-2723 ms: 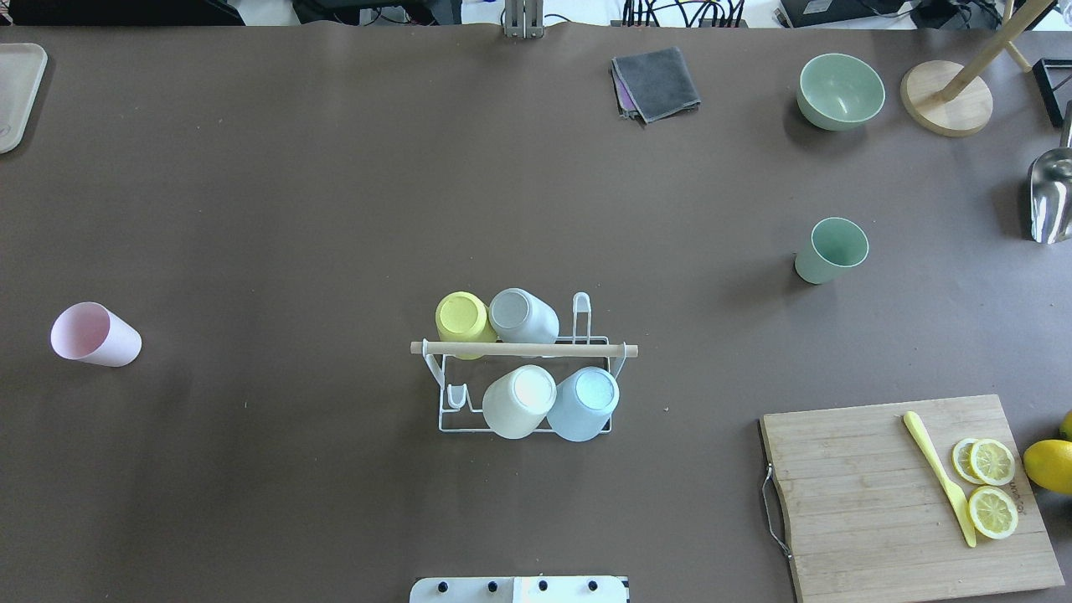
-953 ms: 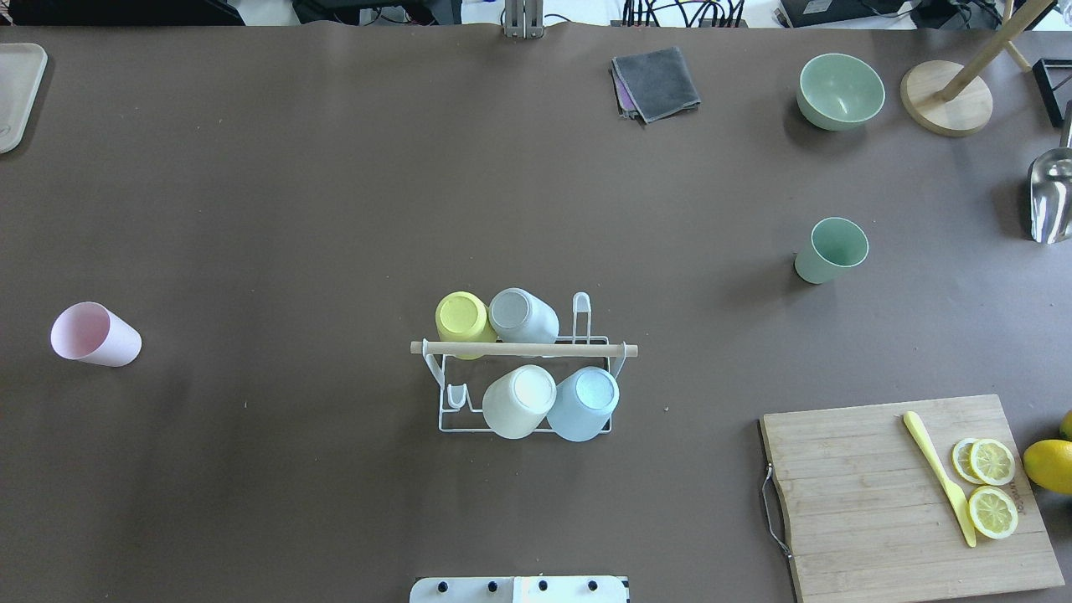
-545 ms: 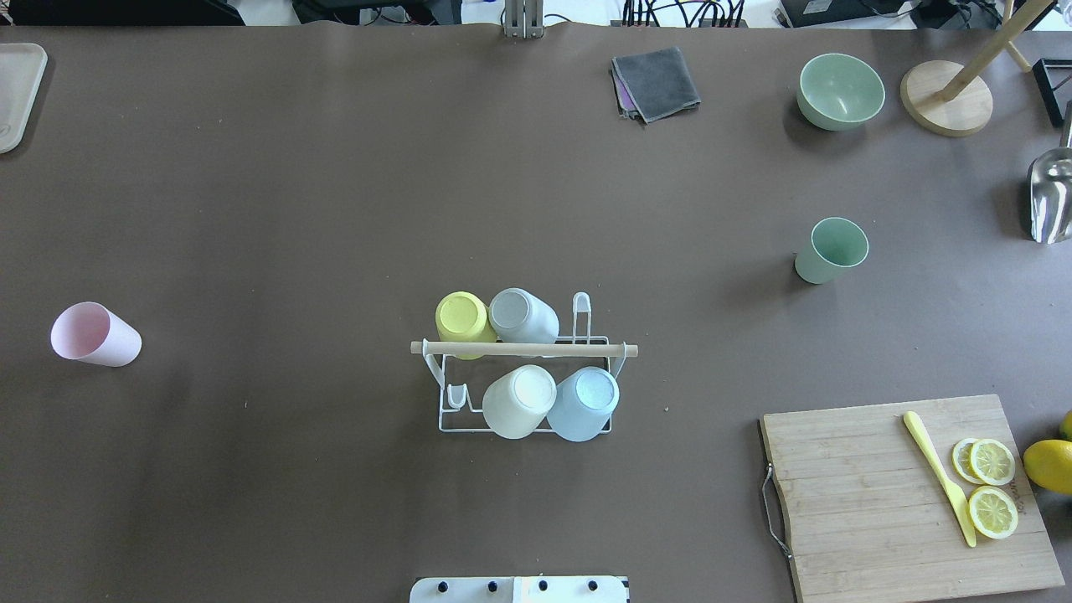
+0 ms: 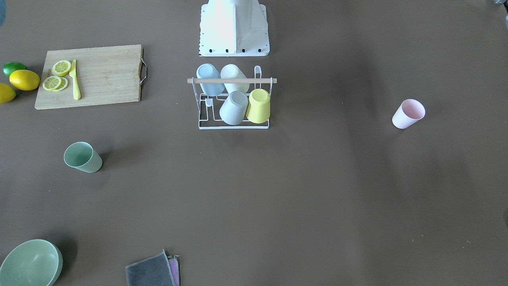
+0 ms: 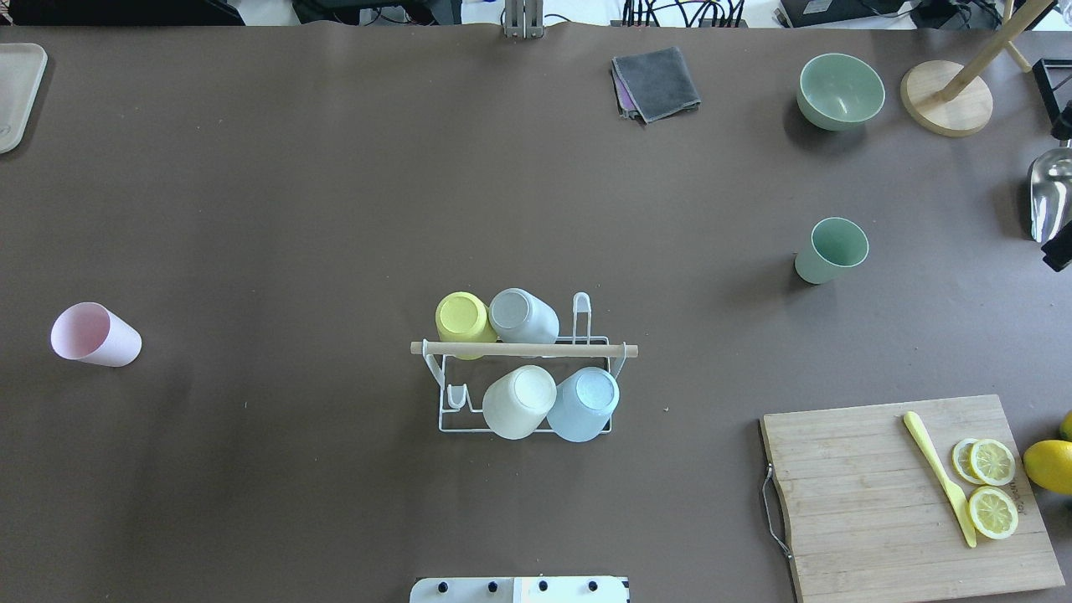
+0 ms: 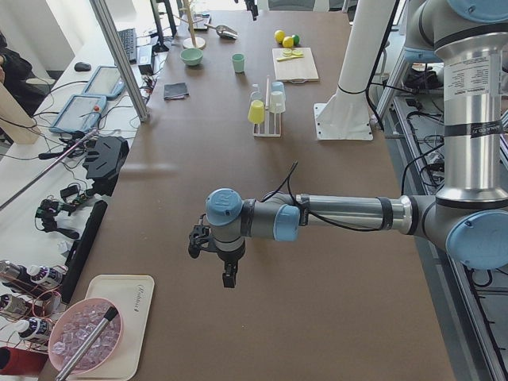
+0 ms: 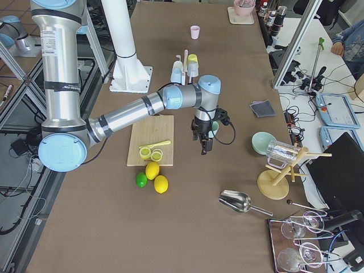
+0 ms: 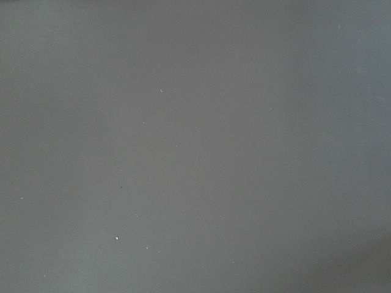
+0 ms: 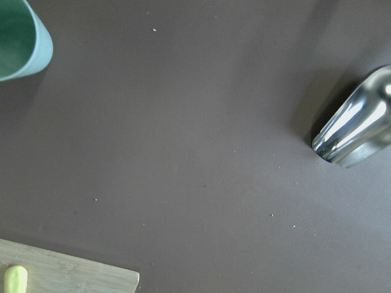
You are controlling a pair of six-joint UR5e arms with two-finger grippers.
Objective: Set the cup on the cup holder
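Four cups sit upturned on cup holder (image 5: pixel 523 350); green cup (image 5: pixel 829 249) and pink cup (image 5: pixel 94 335) stand loose, well apart from it. Step: approach. Right gripper (image 7: pixel 205 147) hangs near green cup, left gripper (image 6: pixel 228 278) over bare table (image 8: pixel 195 146); fingers are spread wide on the right one, but finger spread cannot be told for the left. Next, probably: straddle green cup's rim, pinch.

The brown table (image 5: pixel 335 167) bore a cup holder (image 5: pixel 523 349), pink cup (image 5: pixel 96 335), green cup (image 5: pixel 829 249), bowl (image 5: pixel 840 90), folded cloth (image 5: pixel 657 82), metal scoop (image 5: pixel 1048 201) and wooden cutting board (image 5: pixel 863 502).

The left arm (image 6: pixel 341 213) and right arm (image 7: pixel 125 116) are silver tubes with pale-blue joint caps and black cables; their white column (image 4: pixel 234 24) stands near the cup holder (image 4: pixel 233 80).
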